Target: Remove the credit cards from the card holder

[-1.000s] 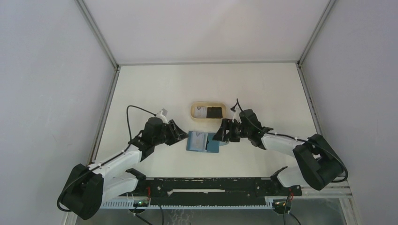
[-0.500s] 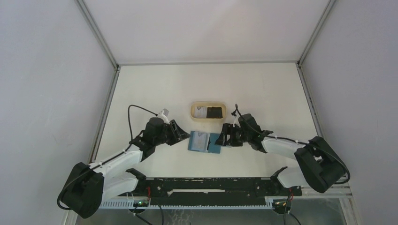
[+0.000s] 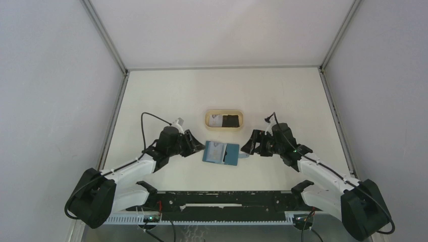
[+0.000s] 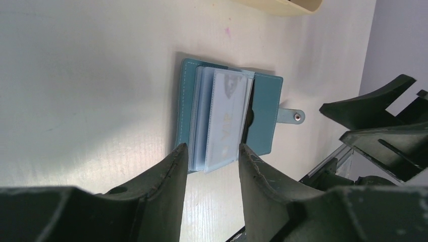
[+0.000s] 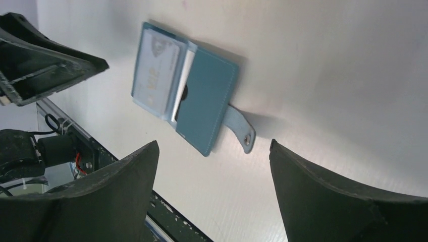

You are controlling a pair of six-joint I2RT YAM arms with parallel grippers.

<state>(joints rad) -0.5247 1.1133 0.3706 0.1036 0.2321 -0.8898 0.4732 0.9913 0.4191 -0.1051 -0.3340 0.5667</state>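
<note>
Top view: the right gripper [image 3: 247, 147] has backed off to its own side; a second ago it sat at the card holder [image 3: 221, 153], now its fingertips are just off the holder's edge, by the snap tab. The holder has barely shifted and lies open, mid-table, well clear of every edge. The left gripper [image 3: 198, 147] keeps its post just beside the holder's other end. Beyond, the tan tray [image 3: 207, 120] holds a white card [image 3: 217, 121] and a black card [image 3: 231, 121], so we judge those two done.

Left wrist view: our fingers are half spread and pinch nothing. The end of the clear sleeves lies between them, and we cannot tell if they touch. A pale card [image 4: 224, 121] sits in the top sleeve, so we judge one pull is left.

Right wrist view: the fingers are spread wide and hold nothing. The snap tab [image 5: 242, 133] points our way, with open table on that side for a fresh approach
</note>
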